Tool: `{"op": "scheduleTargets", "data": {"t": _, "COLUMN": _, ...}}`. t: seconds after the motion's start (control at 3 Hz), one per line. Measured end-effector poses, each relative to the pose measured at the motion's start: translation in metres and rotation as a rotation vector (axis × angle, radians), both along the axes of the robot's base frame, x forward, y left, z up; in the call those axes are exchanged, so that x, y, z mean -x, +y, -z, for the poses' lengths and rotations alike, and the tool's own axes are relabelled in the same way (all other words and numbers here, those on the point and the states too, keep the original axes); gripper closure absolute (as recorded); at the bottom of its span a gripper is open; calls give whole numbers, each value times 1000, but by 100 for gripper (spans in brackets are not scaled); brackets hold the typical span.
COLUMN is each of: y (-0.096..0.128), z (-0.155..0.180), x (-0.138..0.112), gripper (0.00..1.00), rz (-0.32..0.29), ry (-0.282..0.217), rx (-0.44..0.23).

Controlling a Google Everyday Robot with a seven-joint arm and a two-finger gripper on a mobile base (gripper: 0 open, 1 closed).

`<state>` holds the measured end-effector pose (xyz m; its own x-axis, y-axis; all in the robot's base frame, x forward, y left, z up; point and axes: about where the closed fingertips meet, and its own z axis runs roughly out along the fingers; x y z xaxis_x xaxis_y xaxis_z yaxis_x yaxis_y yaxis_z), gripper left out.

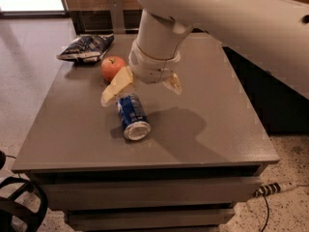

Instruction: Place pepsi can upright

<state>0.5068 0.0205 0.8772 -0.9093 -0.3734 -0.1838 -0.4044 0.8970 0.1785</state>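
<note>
The pepsi can (132,116), blue with white markings and a silver end facing me, lies on its side near the middle of the grey table (207,129). My gripper (142,88) hangs just above and behind the can, its two cream fingers spread wide apart and empty. The left finger (116,86) reaches down beside the can's far end; the right finger (173,83) is further right. The can's far end is not hidden by the gripper.
A red apple (111,67) sits just left of the gripper. A dark blue and white snack bag (86,47) lies at the table's far left corner. A dark cabinet (270,100) stands to the right; a cable (275,190) lies on the floor.
</note>
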Motion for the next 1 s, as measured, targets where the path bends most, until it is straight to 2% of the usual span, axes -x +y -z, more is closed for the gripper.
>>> {"op": "scheduleTargets", "data": {"t": 0.33, "y": 12, "z": 8, "x": 4, "gripper": 0, "rz": 0, "ry": -20, "rx": -3}}
{"op": "scheduleTargets", "data": {"t": 0.67, "y": 21, "z": 16, "x": 5, "gripper": 0, "rz": -9, "ry": -51, "rx": 23}}
{"op": "scheduleTargets", "data": {"t": 1.0, "y": 33, "z": 40, "x": -2, "gripper": 0, "rz": -71, "ry": -82, "rx": 103}}
